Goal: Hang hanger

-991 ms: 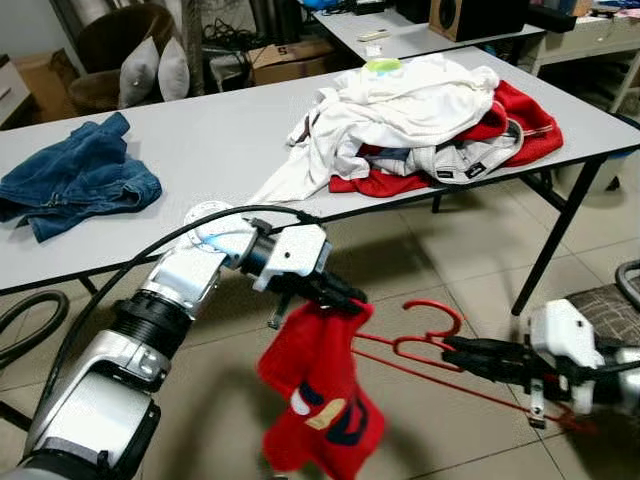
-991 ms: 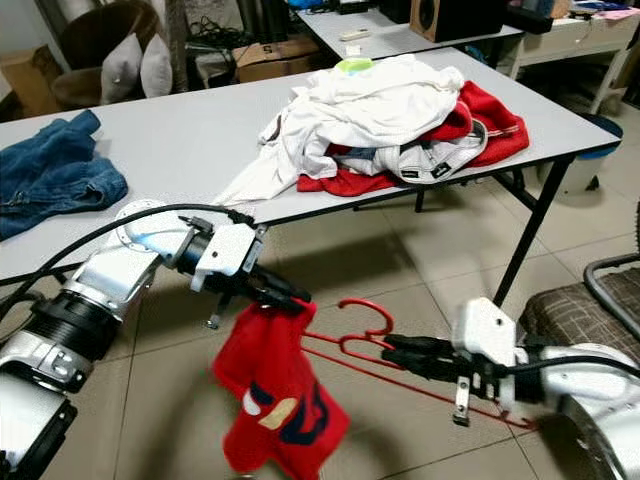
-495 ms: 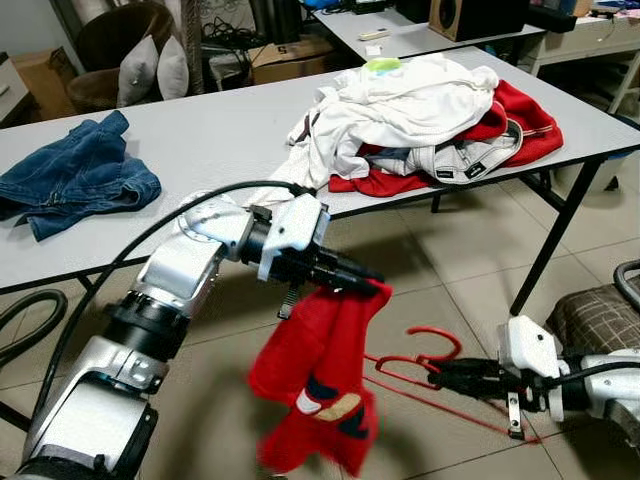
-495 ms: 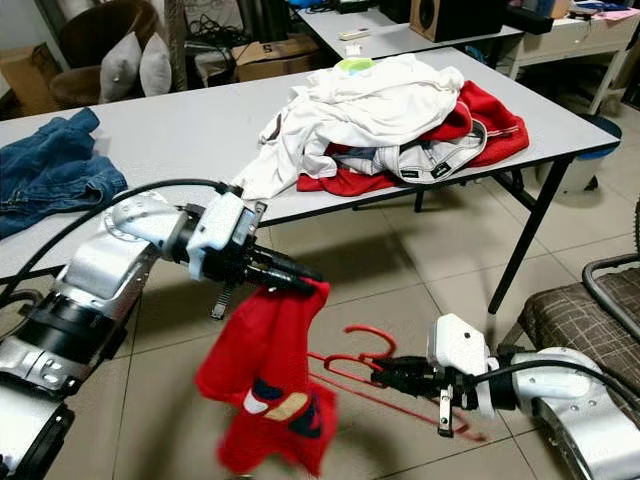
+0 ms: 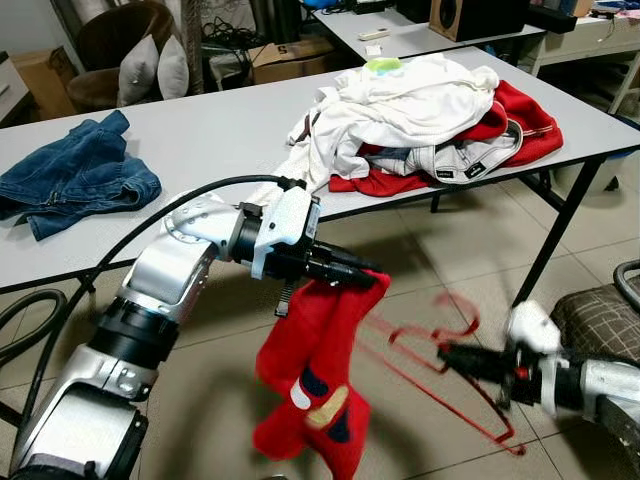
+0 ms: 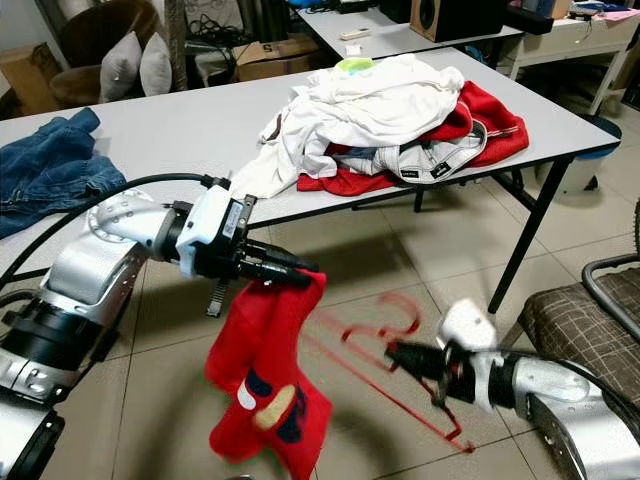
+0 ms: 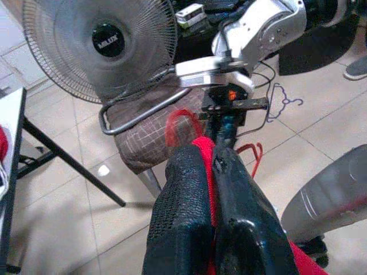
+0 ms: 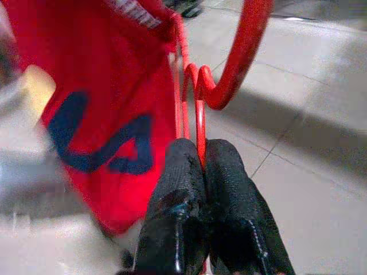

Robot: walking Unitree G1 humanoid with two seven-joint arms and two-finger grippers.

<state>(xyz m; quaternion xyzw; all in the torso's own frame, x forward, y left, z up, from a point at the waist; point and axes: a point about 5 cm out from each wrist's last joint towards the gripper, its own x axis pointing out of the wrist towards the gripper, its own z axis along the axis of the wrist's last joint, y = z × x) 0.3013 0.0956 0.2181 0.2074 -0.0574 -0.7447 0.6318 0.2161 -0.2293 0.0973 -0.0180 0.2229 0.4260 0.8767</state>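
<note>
1. A red garment (image 5: pixel 318 385) is held pinched between the closed fingers of the left gripper (image 5: pixel 362 271), in front of the table (image 5: pixel 200 140).
2. A red hanger (image 6: pixel 385 345), blurred, is clamped at its neck by the right gripper (image 6: pixel 395 353), at 3 o'clock from the garment, above the tiled floor (image 5: pixel 440 270).

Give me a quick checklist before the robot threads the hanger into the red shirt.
1. Left gripper shut on red shirt: ok.
2. Right gripper shut on red hanger: ok, jaws closed on the wire below the hook.
3. Shirt hangs off the floor: ok.
4. Hanger inside the shirt: cannot tell, head views blurred.
5. Clothes pile and jeans on the table, out of the way: ok.
</note>
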